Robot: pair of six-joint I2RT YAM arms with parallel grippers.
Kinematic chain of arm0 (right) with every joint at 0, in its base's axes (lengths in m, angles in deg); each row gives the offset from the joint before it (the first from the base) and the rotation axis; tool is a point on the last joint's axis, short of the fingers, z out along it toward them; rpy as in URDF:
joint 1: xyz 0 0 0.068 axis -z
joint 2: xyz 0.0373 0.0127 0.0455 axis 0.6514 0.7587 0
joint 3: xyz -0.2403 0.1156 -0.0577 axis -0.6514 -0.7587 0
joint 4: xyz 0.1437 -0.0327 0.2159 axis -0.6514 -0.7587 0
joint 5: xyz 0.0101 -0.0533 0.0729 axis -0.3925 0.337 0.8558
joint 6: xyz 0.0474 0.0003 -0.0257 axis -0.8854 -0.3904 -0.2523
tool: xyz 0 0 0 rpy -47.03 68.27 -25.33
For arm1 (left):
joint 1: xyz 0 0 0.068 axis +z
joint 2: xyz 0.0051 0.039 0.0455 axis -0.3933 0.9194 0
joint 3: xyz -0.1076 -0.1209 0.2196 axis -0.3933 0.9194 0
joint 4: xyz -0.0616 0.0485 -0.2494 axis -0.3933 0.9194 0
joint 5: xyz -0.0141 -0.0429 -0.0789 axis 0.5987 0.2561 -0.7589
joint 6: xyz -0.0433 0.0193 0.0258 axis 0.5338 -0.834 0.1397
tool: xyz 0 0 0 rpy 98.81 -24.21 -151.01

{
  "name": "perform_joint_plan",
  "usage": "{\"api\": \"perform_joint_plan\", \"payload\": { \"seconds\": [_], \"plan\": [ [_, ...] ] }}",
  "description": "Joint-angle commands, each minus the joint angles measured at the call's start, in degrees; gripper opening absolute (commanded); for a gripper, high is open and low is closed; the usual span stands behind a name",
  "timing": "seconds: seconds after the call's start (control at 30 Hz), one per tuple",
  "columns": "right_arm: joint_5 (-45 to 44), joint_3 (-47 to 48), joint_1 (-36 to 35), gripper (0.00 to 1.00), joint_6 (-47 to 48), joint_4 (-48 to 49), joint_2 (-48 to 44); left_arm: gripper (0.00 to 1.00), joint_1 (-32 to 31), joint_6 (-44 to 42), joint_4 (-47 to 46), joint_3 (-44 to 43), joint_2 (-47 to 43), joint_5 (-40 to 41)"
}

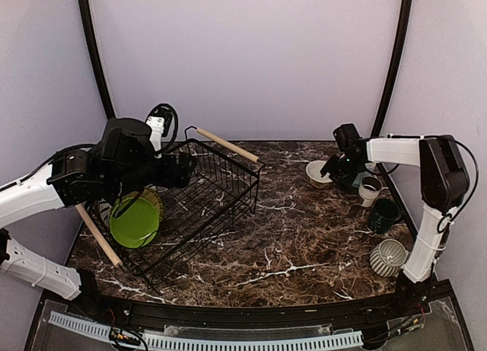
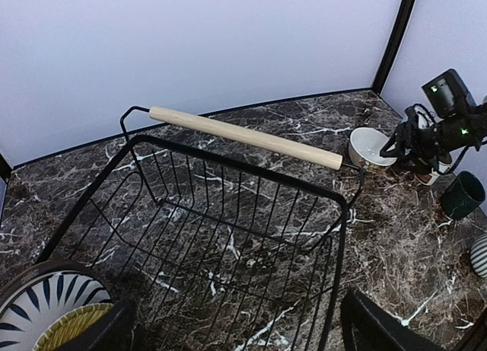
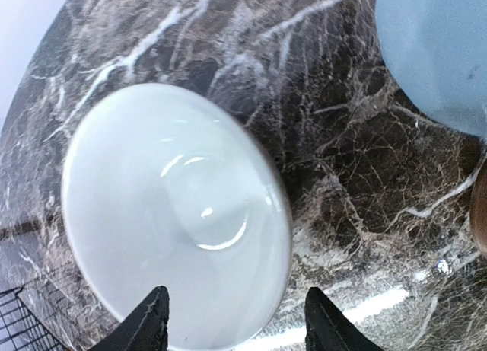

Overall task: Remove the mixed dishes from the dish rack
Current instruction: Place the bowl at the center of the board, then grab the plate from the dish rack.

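- Right fingers (image 3: 152, 324), released, straddle the cream bowl (image 3: 175, 221) on the bench (image 1: 304, 244); withdrawing could clip its rim.
- Left fingers (image 2: 377, 324), released and empty over the dish rack (image 1: 228, 193), may snag wire.

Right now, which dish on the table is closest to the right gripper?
The cream bowl, directly at the right gripper; the light blue cup sits farther.

The bench (image 1: 304, 237) looks like dark stone with white veins, smooth and shiny. At 9 o'clock the dish rack (image 2: 251, 172) is thin black metal wire with a pale, smooth wooden handle (image 2: 243, 136). At 2 o'clock the cream bowl (image 3: 175, 214) is smooth and glossy, and the light blue cup (image 3: 437, 46) looks duller.
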Motion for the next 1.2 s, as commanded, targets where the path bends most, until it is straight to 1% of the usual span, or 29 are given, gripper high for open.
{"api": "perform_joint_plan", "payload": {
  "seconds": [0.0, 0.1, 0.23, 0.4, 0.5, 0.6, 0.63, 0.67, 0.77, 0.87, 0.93, 1.03, 1.17],
  "plan": [
    [2.3, -3.3, -1.2, 0.62, 6.1, 3.1, -6.5, 0.88, 2.9, -0.2, 3.8, -0.2, 0.1, -2.8],
    [2.0, -5.0, -1.4, 0.66, 8.6, 2.4, -9.6, 0.89, 4.3, -0.9, 5.1, -0.6, 0.5, -3.2],
    [2.5, -6.2, -1.6, 0.67, 13.3, 0.5, -13.2, 0.89, 7.7, -1.4, 8.5, -1.6, 1.0, -2.8],
    [11.4, -9.4, -1.6, 0.68, 23.8, 1.3, -18.1, 0.90, 13.6, -2.5, 15.8, -3.5, 0.7, -3.2],
    [17.0, -14.6, -1.8, 0.69, 29.1, 5.8, -22.5, 0.91, 19.6, -4.1, 20.0, -4.6, 0.1, -4.3],
    [20.2, -20.2, -1.8, 0.78, 32.2, 10.0, -27.6, 0.91, 25.3, -6.3, 24.8, -6.4, 0.1, -6.8],
    [20.7, -21.8, -1.9, 0.81, 33.0, 10.8, -29.2, 0.91, 28.1, -7.7, 25.7, -6.8, 0.2, -7.2],
    [21.0, -23.0, -2.0, 0.83, 33.8, 11.2, -30.3, 0.91, 29.4, -9.5, 27.5, -7.7, 0.4, -8.0],
    [21.6, -25.3, -2.0, 0.87, 35.4, 11.1, -33.1, 0.89, 34.7, -12.7, 31.3, -9.7, 2.4, -8.4],
    [22.5, -26.8, -2.1, 0.88, 36.6, 11.2, -35.1, 0.89, 37.2, -16.1, 34.8, -11.7, 4.8, -7.7],
    [23.3, -27.3, -2.1, 0.88, 37.1, 11.5, -36.4, 0.87, 38.3, -17.6, 36.1, -12.3, 6.9, -5.6],
    [24.5, -27.6, -2.1, 0.89, 38.1, 11.7, -38.5, 0.85, 39.1, -20.6, 35.8, -12.1, 9.2, -5.9],
    [25.2, -27.8, -2.1, 0.89, 39.6, 11.8, -40.9, 0.73, 39.4, -23.4, 34.6, -12.4, 10.5, -6.0]
  ]
}}
